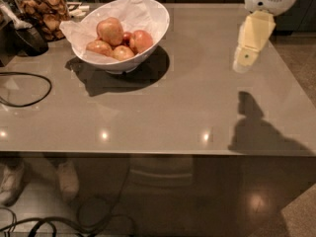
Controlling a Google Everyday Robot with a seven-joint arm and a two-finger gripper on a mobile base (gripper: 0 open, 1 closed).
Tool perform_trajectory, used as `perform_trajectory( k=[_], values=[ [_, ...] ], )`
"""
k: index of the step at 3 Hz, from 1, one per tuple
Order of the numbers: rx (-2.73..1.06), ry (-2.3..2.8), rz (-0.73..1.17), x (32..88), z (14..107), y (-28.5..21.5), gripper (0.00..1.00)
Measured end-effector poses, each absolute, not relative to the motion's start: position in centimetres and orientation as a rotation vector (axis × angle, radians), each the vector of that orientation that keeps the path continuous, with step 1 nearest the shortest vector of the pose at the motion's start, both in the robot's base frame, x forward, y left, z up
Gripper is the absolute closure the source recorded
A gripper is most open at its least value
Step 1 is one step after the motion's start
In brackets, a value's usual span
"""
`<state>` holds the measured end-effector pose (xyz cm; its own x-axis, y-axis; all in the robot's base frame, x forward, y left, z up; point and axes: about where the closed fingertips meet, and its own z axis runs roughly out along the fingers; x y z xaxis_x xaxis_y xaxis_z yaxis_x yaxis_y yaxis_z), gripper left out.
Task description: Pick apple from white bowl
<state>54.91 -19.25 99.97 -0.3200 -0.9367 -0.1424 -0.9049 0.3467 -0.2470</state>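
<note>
The white bowl [157, 15], lined with crumpled white paper, stands at the back left of the grey table [187, 107]. Several apples lie in it. The pinkish-red apple [142, 40] rests on the right side, next to a larger pale apple [110, 30], with a small deep-red one [127, 36] between them. My gripper [242, 63], cream-coloured, hangs above the table at the right, pointing down. It is well to the right of the bowl and holds nothing that I can see. Its shadow falls on the table near the front right edge.
A clear jar of brown snacks [43, 9] and a black object [30, 39] stand at the back left. A black cable [29, 90] loops on the table's left side. The table's front edge runs across the view, with cables [59, 223] on the floor below.
</note>
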Motion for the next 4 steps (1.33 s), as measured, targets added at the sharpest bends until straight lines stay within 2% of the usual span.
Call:
perform_trajectory(
  k=[2,4],
  values=[
    [-1.613,2.263,-0.152,57.1,100.6,-17.1,0.00],
    [-1.750,2.084,-0.078,61.9,101.6,-11.3,0.00]
  ],
)
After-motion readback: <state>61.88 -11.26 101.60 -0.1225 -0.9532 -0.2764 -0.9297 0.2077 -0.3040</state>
